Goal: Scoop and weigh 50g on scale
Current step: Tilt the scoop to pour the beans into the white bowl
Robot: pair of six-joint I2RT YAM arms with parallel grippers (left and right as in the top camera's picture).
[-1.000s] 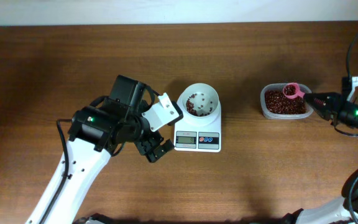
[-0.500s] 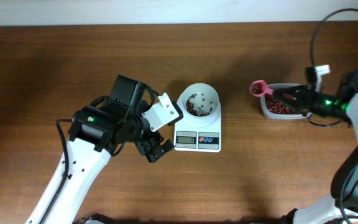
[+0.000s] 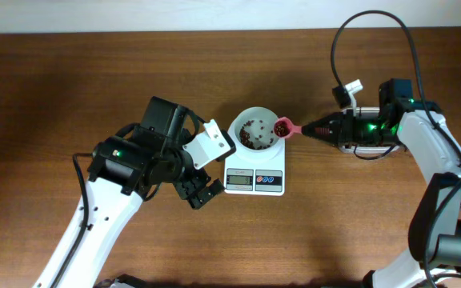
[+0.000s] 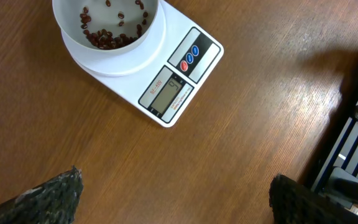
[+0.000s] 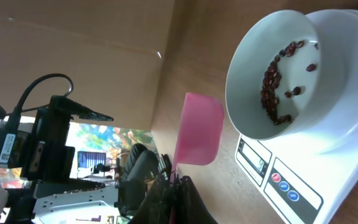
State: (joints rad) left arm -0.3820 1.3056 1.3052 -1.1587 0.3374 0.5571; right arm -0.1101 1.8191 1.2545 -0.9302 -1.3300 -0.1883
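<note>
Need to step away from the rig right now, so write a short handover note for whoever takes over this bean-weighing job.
The left gripper is open and empty, hovering over the table beside the scale.
The right gripper is shut on the handle of the pink scoop. The scoop carries beans and sits at the right rim of the bowl on the scale.
Done: some beans already lie in the bowl.
Left: tip this scoopful in and check the display, which shows about 9 now. Add scoops until it shows 50g.
</note>
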